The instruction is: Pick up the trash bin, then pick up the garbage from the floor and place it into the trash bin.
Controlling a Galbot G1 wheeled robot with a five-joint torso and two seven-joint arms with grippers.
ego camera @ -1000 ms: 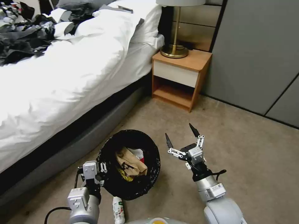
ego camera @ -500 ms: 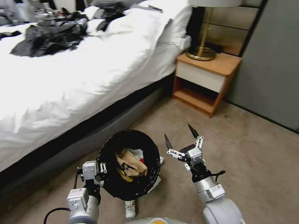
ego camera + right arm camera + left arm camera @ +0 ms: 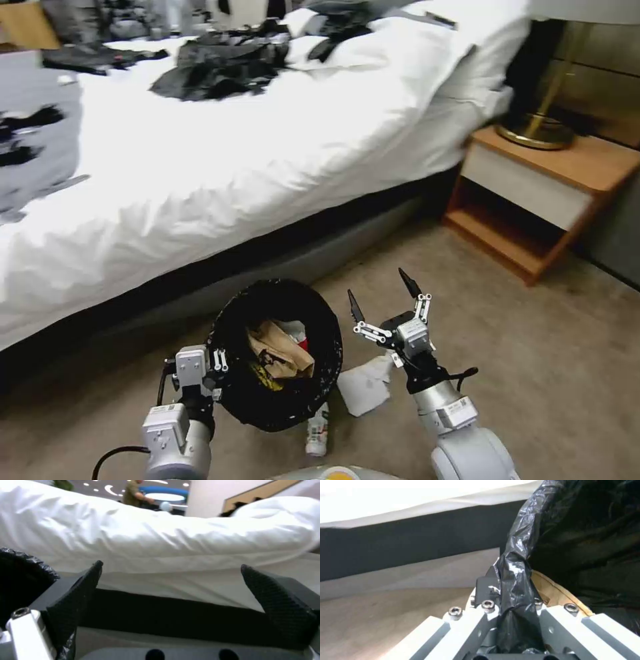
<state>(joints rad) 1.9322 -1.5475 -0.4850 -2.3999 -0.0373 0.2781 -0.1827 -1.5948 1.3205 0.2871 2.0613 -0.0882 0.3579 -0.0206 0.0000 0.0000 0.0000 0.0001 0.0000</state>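
Note:
My left gripper is shut on the near left rim of the trash bin, a round bin lined with a glossy black bag. In the left wrist view the gripper pinches the crumpled black liner of the bin. Garbage lies inside the bin: a brown paper bag, with yellow and red wrappers under it. On the carpet lie more garbage pieces: a white tissue and a small white bottle by the bin. My right gripper hovers open just right of the bin, above the tissue.
A bed with a white duvet runs along the left and back, with black clothes on top. A wooden nightstand carrying a brass lamp base stands at the right. Open carpet spreads to the right.
The camera has swung left, so the bed and nightstand shifted right in view. The tissue has come into view by the bin. Both grippers keep their poses.

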